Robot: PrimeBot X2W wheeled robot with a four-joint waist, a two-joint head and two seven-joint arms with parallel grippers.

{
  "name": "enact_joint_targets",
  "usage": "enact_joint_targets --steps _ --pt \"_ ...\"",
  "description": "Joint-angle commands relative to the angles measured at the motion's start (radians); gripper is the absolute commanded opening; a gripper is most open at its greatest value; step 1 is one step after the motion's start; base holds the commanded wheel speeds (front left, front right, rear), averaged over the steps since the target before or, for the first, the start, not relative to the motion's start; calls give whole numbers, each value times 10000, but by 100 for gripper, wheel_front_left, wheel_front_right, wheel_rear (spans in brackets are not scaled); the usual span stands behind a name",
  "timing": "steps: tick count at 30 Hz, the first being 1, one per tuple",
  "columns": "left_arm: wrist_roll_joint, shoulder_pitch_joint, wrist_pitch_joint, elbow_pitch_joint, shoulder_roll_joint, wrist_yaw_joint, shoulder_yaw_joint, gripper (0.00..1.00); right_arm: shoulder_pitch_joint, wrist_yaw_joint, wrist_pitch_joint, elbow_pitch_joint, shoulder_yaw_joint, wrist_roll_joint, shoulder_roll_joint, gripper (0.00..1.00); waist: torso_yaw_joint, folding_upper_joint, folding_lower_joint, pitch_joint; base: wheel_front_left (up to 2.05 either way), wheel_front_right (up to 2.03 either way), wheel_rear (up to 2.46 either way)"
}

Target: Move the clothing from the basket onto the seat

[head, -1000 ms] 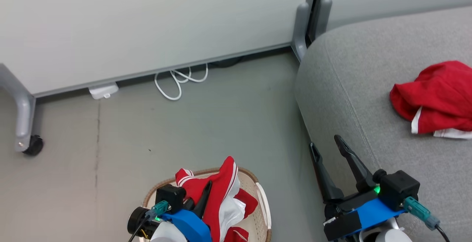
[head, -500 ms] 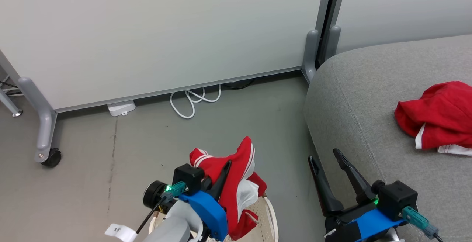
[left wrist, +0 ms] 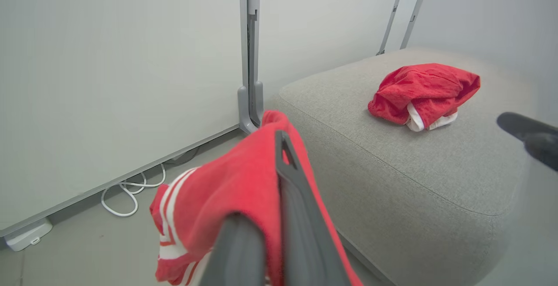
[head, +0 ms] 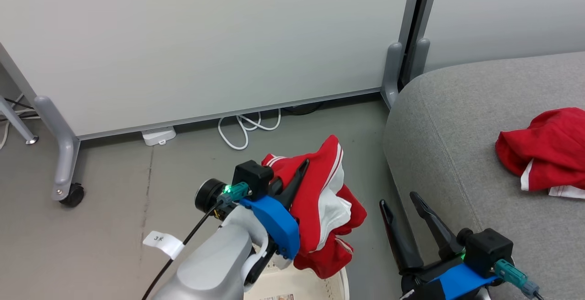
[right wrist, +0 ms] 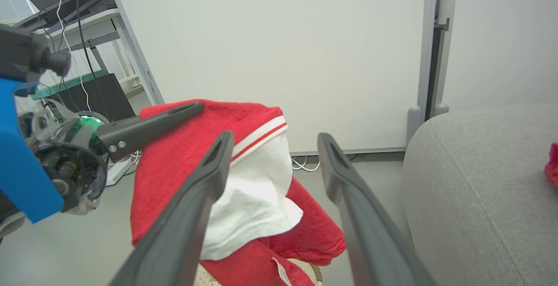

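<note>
The red garment (head: 315, 185) hangs clamped between the left fingers (head: 295, 181).

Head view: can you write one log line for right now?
left end effector: shut on red garment, over basket | right end effector: open, empty | other red garment: on couch

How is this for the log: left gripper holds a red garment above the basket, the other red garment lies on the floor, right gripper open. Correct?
One error: the other red garment lies on the grey couch, not the floor, as the left wrist view shows. The rest stands: left gripper holds a red garment above the basket, right gripper open.
</note>
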Motion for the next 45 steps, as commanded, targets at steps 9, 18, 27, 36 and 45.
enact_joint_targets --steps 9,18,27,36,45 --pt "-353 -1104 203 199 -69 27 -257 0 142 6 35 84 41 62 2 100 95 -1 0 -15 0 0 0" --pt "-922 -1552 387 -146 -75 260 -712 0 101 6 72 136 140 84 2 100 62 -1 0 -71 0 0 0" --pt "-1389 -1717 315 -255 -74 421 -1090 0 73 6 79 142 209 73 2 100 47 -1 0 -57 0 0 0" --pt "-1648 -1857 200 -219 -75 501 -1410 0 55 6 70 183 251 69 2 100 87 -1 0 -26 0 0 0" --pt "-1862 -1936 126 -187 -76 587 -1698 0 -103 6 253 568 764 -63 2 100 152 -1 0 -26 0 0 0"
